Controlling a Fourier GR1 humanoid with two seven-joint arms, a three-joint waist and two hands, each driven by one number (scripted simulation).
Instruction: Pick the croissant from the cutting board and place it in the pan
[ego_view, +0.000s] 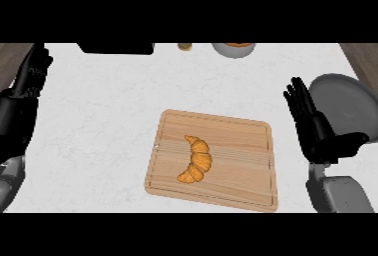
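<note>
A golden croissant (196, 160) lies on the wooden cutting board (236, 130), left of the board's middle. The grey pan (351, 102) sits at the counter's right edge, partly hidden by my right hand (314, 127). That hand is open, fingers straight and pointing away from me, just right of the board and apart from the croissant. My left hand (26, 82) stays open at the left edge, fingers up, far from the board.
Along the counter's far edge stand a black object (117, 48), a small orange item (184, 46) and a grey bowl (234, 49) with something orange in it. White counter surrounds the board.
</note>
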